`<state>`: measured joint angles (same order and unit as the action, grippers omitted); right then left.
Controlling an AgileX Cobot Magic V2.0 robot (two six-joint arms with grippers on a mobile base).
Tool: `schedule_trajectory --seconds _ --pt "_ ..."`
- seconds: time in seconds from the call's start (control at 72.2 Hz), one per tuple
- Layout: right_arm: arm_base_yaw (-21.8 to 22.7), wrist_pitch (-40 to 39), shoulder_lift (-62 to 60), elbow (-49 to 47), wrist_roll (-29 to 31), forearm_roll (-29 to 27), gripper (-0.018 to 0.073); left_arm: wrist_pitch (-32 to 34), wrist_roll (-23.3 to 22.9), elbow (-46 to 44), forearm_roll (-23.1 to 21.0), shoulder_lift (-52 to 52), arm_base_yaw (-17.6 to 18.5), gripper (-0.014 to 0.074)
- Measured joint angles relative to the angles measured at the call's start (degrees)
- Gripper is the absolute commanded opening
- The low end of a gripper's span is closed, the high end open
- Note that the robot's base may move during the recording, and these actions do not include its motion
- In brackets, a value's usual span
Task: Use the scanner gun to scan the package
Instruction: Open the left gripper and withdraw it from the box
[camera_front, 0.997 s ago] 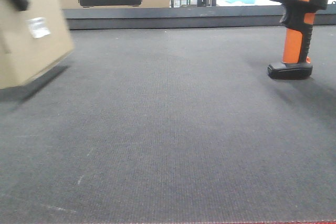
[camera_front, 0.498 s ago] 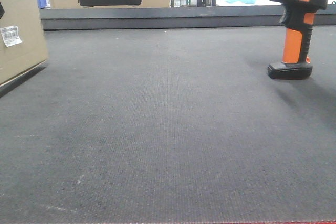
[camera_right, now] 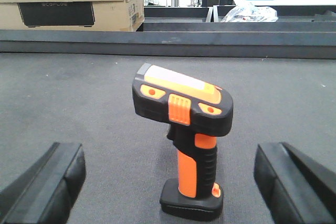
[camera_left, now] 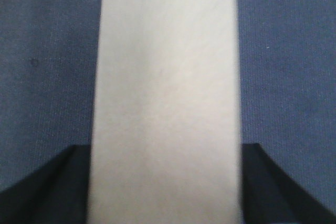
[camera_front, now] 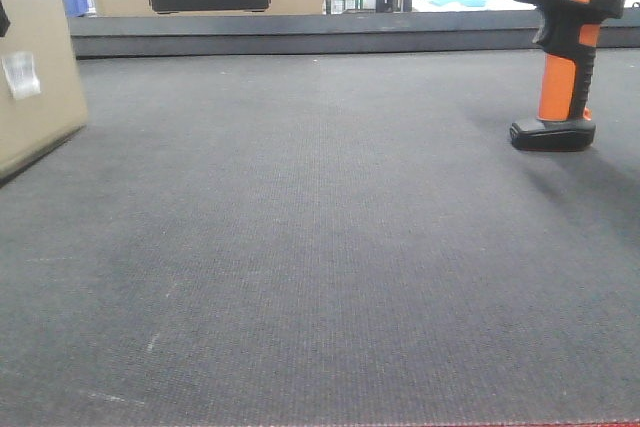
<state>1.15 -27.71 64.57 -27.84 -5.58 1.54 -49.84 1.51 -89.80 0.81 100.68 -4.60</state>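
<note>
A: Where to find the scanner gun (camera_front: 563, 47)?

B: Far on the right side of the table (camera_front: 320, 247). Upright on its flat base, handle vertical, head turned toward the left side.

A: And seen from the right gripper (camera_right: 168, 182)?

B: Straight ahead, centred between the two fingers (camera_right: 47, 182). Spread wide, touching nothing, holding nothing. Short of the handle, so probably only a forward reach needed, then a close across the orange grip.

A: Any need to turn the wrist first?

B: Probably not. Fingers left and right, handle up and down: crossing the long axis well, judging from the wrist view.

A: And the package (camera_front: 35, 77)?

B: At the far left edge of the front view, well apart from the scanner gun, with the white label (camera_front: 22, 75) facing the middle of the table. Apparently clamped by the left gripper (camera_left: 165, 187): one dark finger against each long side in the wrist view, although blurred. Cannot tell whether lifted or resting on the table.

A: So which arm for the scanner gun?

B: The right one, clearly nearer. The left one busy with the package. Afterwards, probably a need to bring head and label face to face.
</note>
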Motion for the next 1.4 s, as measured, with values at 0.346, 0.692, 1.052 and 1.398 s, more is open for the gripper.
schedule_trajectory --seconds 0.346,0.692,1.052,1.398 --pt "0.0 0.7 -2.8 0.0 0.0 0.0 0.056 -0.5 -1.5 0.1 2.1 -1.1 0.0 0.0524" --pt "0.0 14.1 -15.7 0.0 0.0 0.0 0.0277 -2.0 -3.0 1.4 6.4 -13.5 0.0 0.0292" --pt "0.0 26.8 -19.3 0.1 0.0 -0.9 -0.0167 16.3 -3.2 23.1 0.2 -30.2 0.0 -0.0111" --pt "0.0 35.0 -23.8 0.1 -0.1 -6.4 -0.0167 30.9 -3.2 44.2 -0.8 -43.4 0.0 -0.0111"
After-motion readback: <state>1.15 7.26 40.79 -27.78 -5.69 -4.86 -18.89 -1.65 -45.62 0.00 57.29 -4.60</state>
